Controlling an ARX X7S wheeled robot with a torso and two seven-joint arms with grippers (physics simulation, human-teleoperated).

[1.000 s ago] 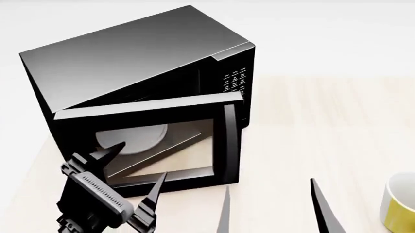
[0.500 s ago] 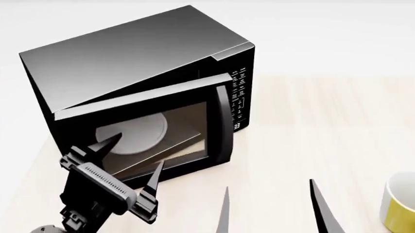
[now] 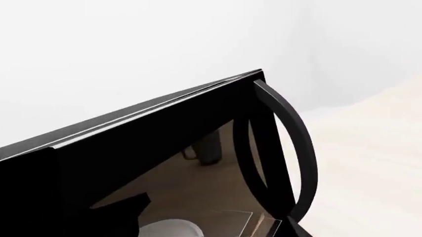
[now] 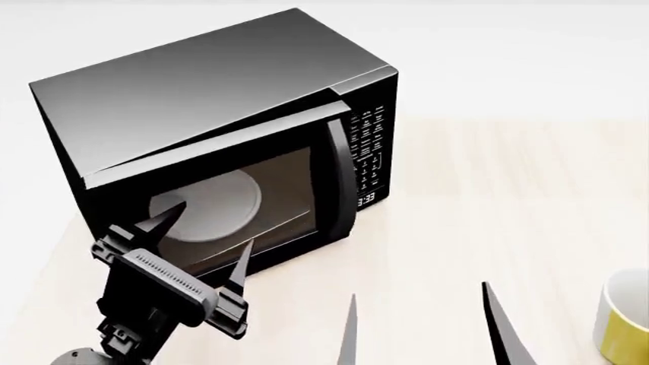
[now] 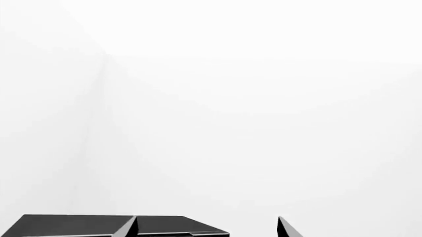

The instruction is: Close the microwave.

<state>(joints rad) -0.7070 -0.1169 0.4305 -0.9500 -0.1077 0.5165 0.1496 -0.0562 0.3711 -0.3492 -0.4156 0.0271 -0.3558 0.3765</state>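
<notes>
The large black microwave (image 4: 203,84) stands at the table's back left. Its glass door (image 4: 243,205) is swung almost flat against the front, with the curved black handle (image 4: 340,179) beside the white-lettered keypad (image 4: 370,141). The white turntable plate (image 4: 218,201) shows through the glass. My left gripper (image 4: 216,226) is open and empty, its fingers right in front of the door's lower left; I cannot tell if they touch. In the left wrist view the door (image 3: 132,143) and handle (image 3: 297,143) fill much of the frame. My right gripper (image 4: 418,293) is open and empty, right of the microwave.
A yellow and white mug (image 4: 624,315) stands at the right edge of the light wooden table (image 4: 507,190). The right wrist view shows only the microwave's top (image 5: 66,224), the gripper's fingertips and a white wall.
The microwave door has swung from about half open to almost shut. My left gripper has followed it inward a little. The right gripper has hardly moved.
</notes>
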